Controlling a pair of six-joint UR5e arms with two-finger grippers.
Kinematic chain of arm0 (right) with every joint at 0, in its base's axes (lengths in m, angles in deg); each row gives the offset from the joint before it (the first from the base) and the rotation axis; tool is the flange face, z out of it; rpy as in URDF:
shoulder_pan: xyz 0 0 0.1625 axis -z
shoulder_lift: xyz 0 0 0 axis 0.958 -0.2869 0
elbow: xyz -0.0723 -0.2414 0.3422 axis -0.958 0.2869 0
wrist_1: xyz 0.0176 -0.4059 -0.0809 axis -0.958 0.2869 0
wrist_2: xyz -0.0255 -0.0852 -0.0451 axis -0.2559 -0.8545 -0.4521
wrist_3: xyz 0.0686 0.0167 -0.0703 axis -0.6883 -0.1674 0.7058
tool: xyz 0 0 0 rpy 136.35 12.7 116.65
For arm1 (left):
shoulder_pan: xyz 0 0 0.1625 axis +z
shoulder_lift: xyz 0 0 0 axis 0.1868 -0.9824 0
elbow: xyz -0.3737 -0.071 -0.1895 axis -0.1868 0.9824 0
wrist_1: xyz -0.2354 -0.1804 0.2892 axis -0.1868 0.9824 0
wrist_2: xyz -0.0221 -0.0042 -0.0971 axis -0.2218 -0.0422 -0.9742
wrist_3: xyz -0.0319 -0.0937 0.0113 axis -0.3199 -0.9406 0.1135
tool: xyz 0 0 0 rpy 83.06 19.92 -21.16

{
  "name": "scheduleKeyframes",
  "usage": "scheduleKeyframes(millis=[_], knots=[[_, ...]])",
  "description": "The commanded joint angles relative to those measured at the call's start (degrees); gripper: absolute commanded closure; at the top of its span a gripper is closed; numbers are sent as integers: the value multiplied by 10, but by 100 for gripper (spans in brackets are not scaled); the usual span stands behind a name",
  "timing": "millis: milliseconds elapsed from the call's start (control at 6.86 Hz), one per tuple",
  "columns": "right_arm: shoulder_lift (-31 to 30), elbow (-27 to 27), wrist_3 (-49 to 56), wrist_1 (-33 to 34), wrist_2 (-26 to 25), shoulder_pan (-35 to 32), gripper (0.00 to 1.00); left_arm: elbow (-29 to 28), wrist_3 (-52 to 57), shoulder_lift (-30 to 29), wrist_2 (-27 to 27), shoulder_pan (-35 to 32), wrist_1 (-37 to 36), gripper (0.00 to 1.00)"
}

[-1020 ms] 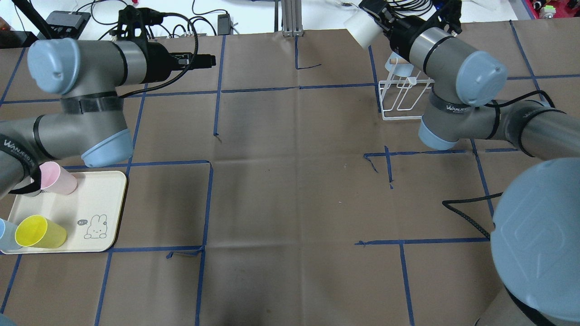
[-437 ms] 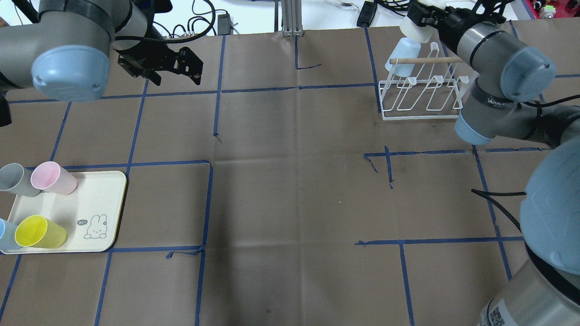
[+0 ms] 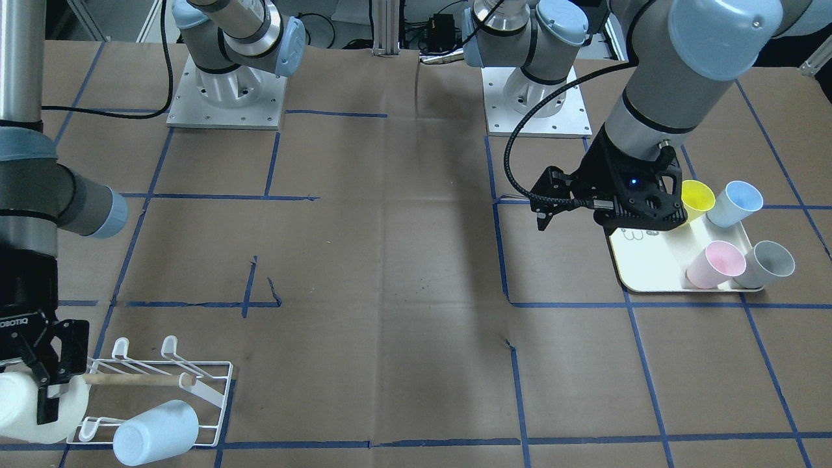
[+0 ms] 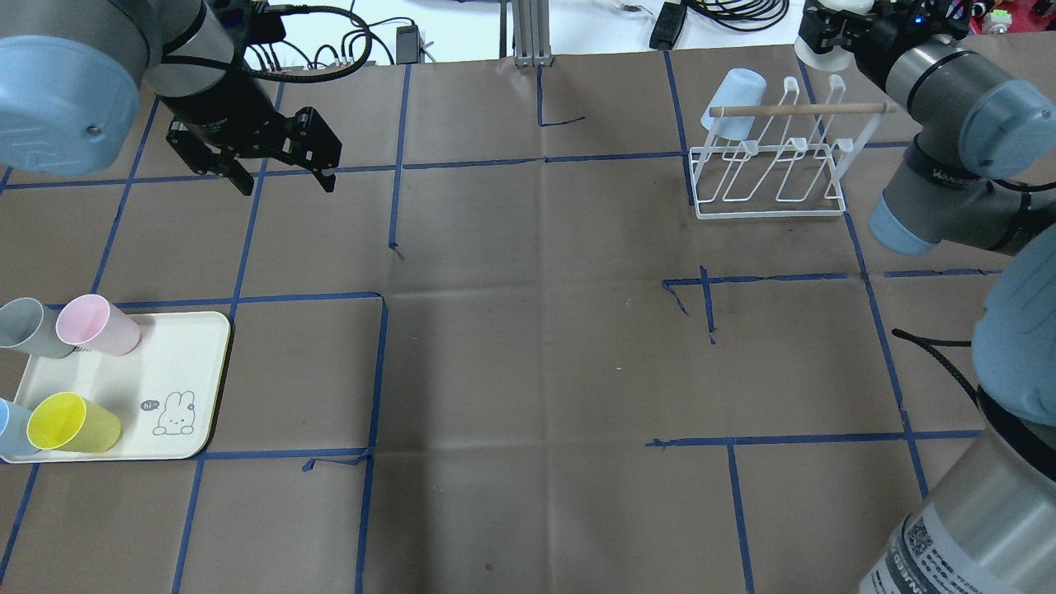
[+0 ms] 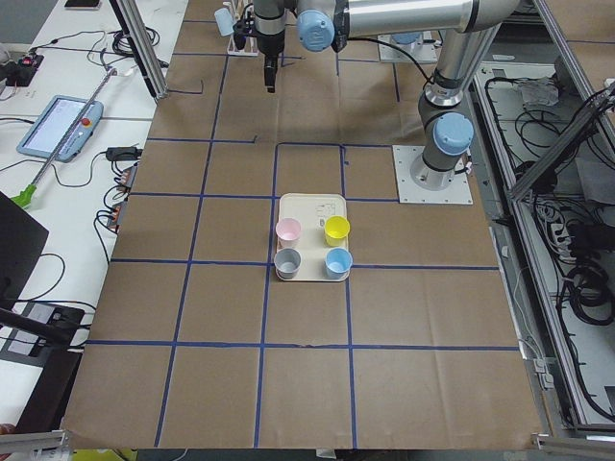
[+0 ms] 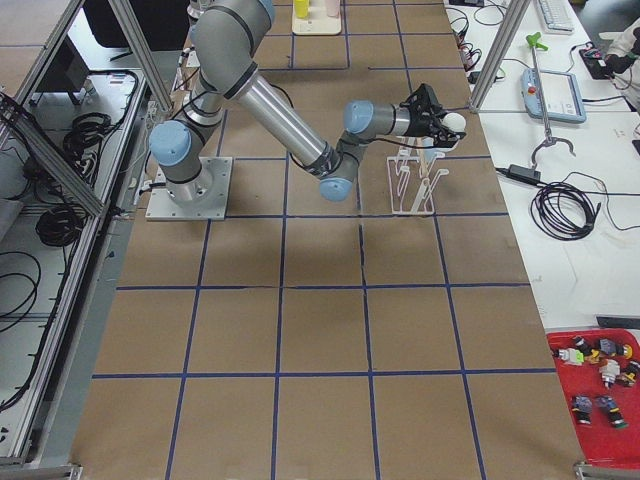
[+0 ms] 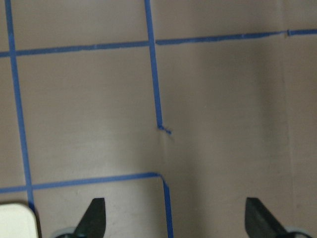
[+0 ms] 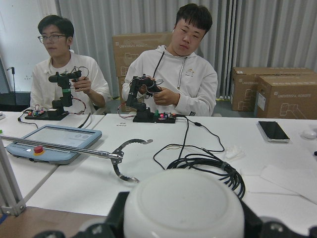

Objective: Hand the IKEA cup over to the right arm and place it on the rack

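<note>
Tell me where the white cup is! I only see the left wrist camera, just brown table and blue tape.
Observer: The right hand holds the white cup, beside the rack.
Operator: Is the rack empty?
Observer: No, a pale blue cup hangs on it.
Operator: Any cups left for my arm?
Observer: Four on the tray: pink, grey, yellow, blue.

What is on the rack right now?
One light blue cup sits tilted over an end prong of the rack; the prong inside it is hidden. The other prongs are bare. The right gripper holds the white cup beside the opposite end, not on it.
</note>
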Motion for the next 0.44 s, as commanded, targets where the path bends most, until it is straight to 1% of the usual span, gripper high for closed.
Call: scheduleKeyframes(millis=[0,146,291], knots=[[18,9,32,-1,-70,3,91,13,-12,19,0,-1,7,1],[24,7,28,-1,-73,3,91,13,-12,23,2,-2,17,0],[33,8,28,-1,-73,3,91,13,-14,33,-9,-3,41,0]])
